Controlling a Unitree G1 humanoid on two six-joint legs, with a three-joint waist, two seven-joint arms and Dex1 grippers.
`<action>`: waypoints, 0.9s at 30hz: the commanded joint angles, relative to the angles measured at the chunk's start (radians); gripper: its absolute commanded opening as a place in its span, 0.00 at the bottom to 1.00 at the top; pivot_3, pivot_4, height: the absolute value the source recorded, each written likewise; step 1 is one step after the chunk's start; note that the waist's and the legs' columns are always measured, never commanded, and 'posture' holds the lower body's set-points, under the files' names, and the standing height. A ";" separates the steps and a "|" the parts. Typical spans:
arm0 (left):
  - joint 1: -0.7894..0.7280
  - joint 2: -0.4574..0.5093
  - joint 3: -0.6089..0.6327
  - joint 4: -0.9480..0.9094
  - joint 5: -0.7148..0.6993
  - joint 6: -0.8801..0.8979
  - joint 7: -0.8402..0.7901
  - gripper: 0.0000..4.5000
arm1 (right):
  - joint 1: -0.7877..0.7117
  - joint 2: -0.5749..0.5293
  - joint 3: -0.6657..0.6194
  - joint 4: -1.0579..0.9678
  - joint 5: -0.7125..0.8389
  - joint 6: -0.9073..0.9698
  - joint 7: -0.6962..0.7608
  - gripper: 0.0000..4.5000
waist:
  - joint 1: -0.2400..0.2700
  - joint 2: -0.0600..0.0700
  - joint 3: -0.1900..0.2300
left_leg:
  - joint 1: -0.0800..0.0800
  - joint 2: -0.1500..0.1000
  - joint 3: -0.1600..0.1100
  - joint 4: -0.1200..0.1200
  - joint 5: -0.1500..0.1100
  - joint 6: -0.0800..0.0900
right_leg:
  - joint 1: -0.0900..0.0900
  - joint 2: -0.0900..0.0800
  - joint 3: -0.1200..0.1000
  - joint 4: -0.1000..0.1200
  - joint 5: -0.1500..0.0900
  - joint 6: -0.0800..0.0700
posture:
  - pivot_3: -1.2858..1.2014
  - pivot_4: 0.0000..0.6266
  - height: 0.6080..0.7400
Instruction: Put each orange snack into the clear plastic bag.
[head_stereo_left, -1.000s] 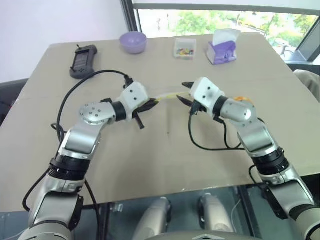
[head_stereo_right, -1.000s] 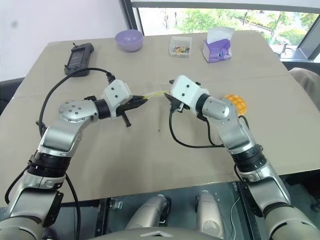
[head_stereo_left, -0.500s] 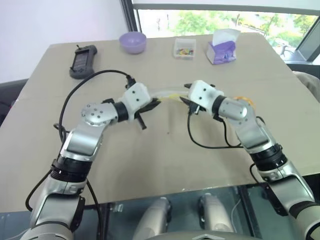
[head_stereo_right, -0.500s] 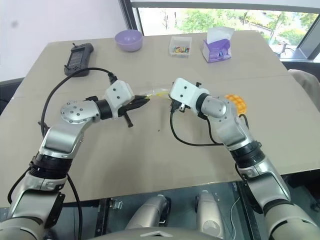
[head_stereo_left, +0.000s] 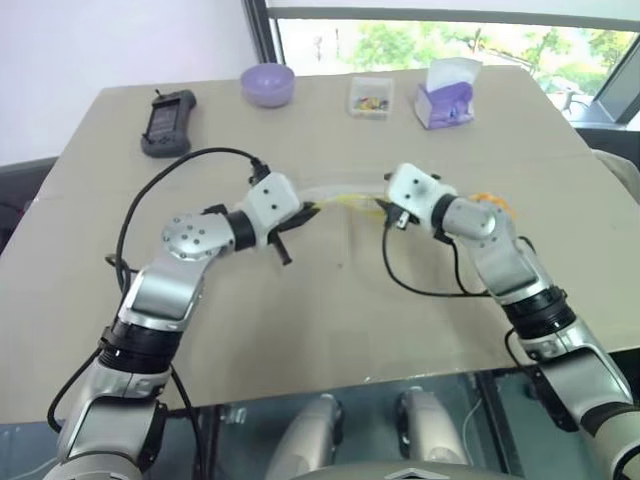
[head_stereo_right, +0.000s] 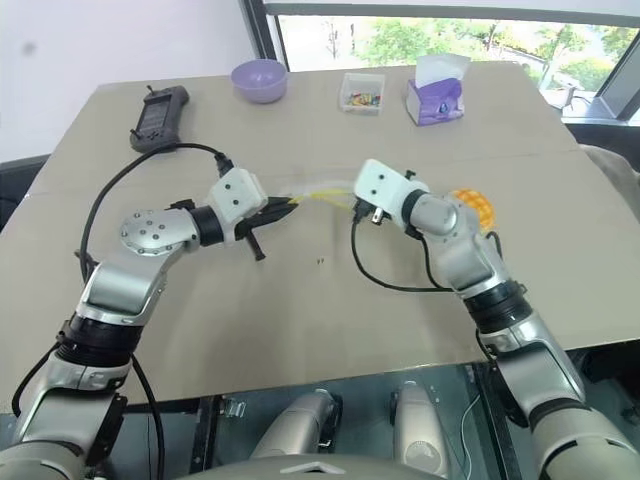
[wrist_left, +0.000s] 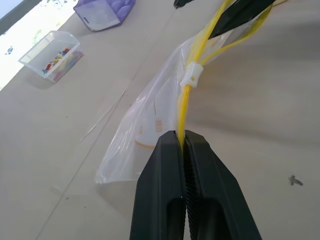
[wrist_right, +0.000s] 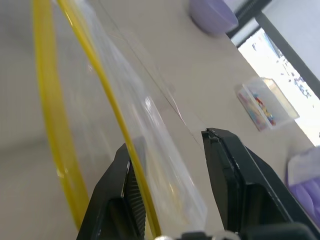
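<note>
Bag count: one clear plastic bag (wrist_left: 145, 125), hanging stretched between two grippers above mid-table (head_stereo_right: 300, 330). Left gripper (wrist_left: 183, 142) is pinching the bag's yellow sealing strip (wrist_left: 182, 107), fingers pressed together. Right gripper (wrist_right: 170, 150) is standing spread, its fingers either side of the bag's yellow edge. One orange snack (head_stereo_right: 472, 208) is lying right of the right arm. Far edge is holding one purple bowl (head_stereo_right: 258, 78), one clear box (head_stereo_right: 362, 92), one purple tissue pack (head_stereo_right: 436, 90); one black handset (head_stereo_right: 158, 116) far left.
</note>
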 joint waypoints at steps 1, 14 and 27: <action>-0.014 -0.001 0.025 -0.022 0.013 0.017 0.027 0.00 | 0.022 0.002 -0.038 -0.098 0.076 -0.047 0.040 0.43 | -0.002 0.000 0.000 | 0.000 0.000 0.000 0.000 0.000 0.000 | 0.000 0.000 0.000 0.000 0.000 0.000 | 0.52 0.24 1.00; -0.043 0.000 0.029 0.041 0.051 0.053 0.066 0.00 | 0.096 -0.111 -0.149 -0.179 0.193 -0.058 0.096 0.16 | 0.002 0.000 0.000 | 0.000 0.000 0.000 0.000 0.000 0.000 | 0.000 0.000 0.000 0.000 0.000 0.000 | 0.52 0.24 1.00; -0.052 -0.014 0.024 0.020 0.050 0.047 0.062 0.00 | 0.064 0.039 -0.058 -0.134 0.171 0.018 0.028 0.01 | 0.001 0.000 0.000 | 0.000 0.001 0.001 0.001 0.000 0.000 | 0.000 0.000 0.000 0.000 0.001 0.000 | 0.52 0.24 1.00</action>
